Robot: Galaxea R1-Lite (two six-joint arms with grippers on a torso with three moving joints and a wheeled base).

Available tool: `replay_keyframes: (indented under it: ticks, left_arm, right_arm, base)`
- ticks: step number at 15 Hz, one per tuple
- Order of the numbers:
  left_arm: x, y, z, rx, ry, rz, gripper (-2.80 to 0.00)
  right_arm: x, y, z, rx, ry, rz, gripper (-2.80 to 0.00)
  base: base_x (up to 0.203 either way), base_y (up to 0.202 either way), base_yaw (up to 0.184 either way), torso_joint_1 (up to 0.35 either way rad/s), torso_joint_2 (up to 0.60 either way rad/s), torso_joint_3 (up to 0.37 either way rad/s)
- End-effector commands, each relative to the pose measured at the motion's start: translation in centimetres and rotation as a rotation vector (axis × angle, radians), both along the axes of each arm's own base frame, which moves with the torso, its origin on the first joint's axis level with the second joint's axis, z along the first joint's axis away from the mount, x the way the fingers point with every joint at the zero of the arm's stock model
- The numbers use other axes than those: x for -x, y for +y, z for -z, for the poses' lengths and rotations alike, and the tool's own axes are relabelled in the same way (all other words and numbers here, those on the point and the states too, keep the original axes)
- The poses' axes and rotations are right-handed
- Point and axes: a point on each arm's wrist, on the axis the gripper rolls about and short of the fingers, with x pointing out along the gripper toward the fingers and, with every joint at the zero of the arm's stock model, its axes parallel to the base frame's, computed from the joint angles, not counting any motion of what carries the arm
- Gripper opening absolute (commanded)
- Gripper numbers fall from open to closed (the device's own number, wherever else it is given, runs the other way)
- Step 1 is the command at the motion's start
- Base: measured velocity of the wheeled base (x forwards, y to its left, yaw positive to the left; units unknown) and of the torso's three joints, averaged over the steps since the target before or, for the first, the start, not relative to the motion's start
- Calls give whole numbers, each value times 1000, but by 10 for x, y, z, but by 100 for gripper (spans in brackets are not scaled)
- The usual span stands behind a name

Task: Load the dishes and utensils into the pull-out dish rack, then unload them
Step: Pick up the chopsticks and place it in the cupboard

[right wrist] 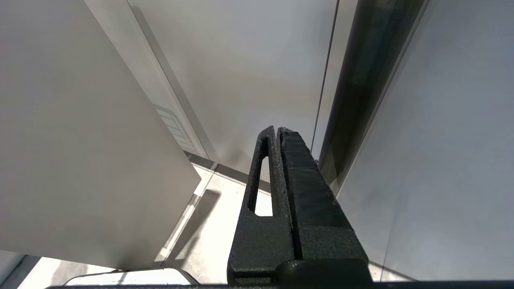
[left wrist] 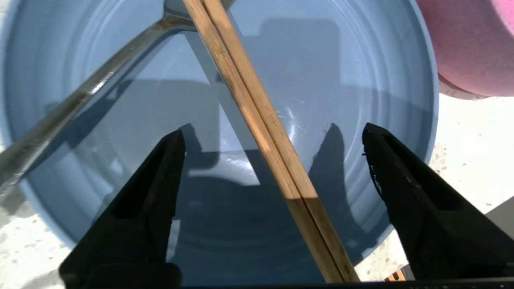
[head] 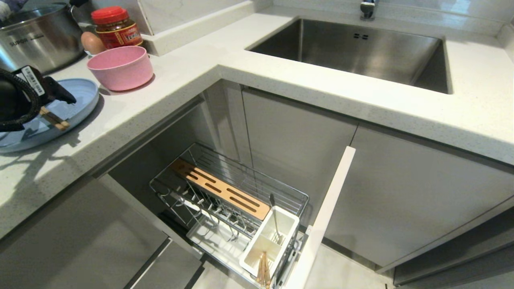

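Wooden chopsticks lying across blue plate near table's left edge, between wide-open, empty left end effector fingers; right end effector parked, closed.

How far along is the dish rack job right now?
Partway; loading or unloading is unclear. The cutlery cup holds chopsticks and a metal utensil. The left gripper hangs open over the plate, fingers flanking a second chopstick pair beside a silver utensil. Plate and pink bowl sit on the counter. Right gripper parked, shut.
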Motion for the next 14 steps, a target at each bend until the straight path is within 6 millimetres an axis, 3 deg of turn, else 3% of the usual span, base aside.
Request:
replay_keyframes:
  ticks: [1, 8, 9, 14]
  left_arm:
    - [-3, 0, 2, 2, 10, -1, 0]
    - [-6, -3, 5, 5, 23, 7, 0]
    - [-6, -3, 5, 4, 22, 12, -280]
    - [-6, -4, 5, 5, 22, 14, -280]
  right_arm:
    - [0, 0, 0, 0, -4, 0, -280]
    - [0, 0, 0, 0, -4, 0, -280]
    - [0, 0, 0, 0, -4, 0, -280]
    - [0, 0, 0, 0, -3, 0, -280]
  base:
    - [0, 0, 0, 0, 0, 0]
    - [0, 0, 0, 0, 0, 0]
    - [0, 0, 0, 0, 0, 0]
    - [0, 0, 0, 0, 0, 0]
